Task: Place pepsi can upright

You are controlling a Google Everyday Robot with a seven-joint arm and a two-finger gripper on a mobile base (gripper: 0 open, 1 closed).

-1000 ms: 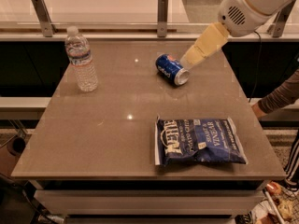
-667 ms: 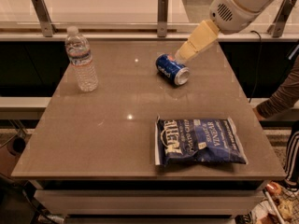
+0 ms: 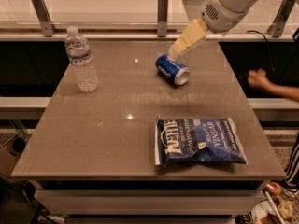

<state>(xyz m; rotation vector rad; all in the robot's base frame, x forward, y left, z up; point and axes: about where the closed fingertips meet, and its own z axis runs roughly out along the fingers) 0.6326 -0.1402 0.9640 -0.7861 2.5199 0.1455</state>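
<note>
The pepsi can [image 3: 172, 69] is dark blue with silver ends and lies on its side on the brown table [image 3: 112, 125], right of the middle toward the back. My gripper [image 3: 176, 50] hangs just above and behind the can's far end, at the tip of the white arm [image 3: 224, 6] that reaches in from the upper right. It holds nothing.
A clear water bottle [image 3: 81, 59] stands upright at the back left. A dark-blue chip bag [image 3: 198, 141] lies flat at the front right. A person's hand [image 3: 259, 79] reaches in past the table's right edge. A rail with metal posts [image 3: 162, 9] runs behind the table.
My gripper has moved left and a little down, from right of the can to just above its far end. The can, bottle and bag have not moved.
</note>
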